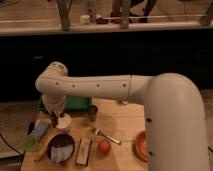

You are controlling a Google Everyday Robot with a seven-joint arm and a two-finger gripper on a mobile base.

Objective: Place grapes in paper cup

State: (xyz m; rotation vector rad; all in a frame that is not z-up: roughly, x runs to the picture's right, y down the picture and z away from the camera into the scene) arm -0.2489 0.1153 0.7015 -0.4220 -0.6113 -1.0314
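The robot's gripper [58, 114] hangs just left of the short white paper cup [64, 123], just left of the dark grey metal cup [92, 113]. The dark purple grapes show at its tips, seemingly held in the nearly shut jaw. This appears to be the drop-off step; the next move calls for a release squarely inside the rim.

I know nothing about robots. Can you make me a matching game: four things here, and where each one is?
Things: 1 gripper; 2 metal cup; 3 orange-red fruit; 4 dark bowl.
Places: A nearer the camera than the paper cup; B just left of the paper cup; C at the green tray's corner; D next to the fork.
Pairs: 1-B, 2-C, 3-D, 4-A.
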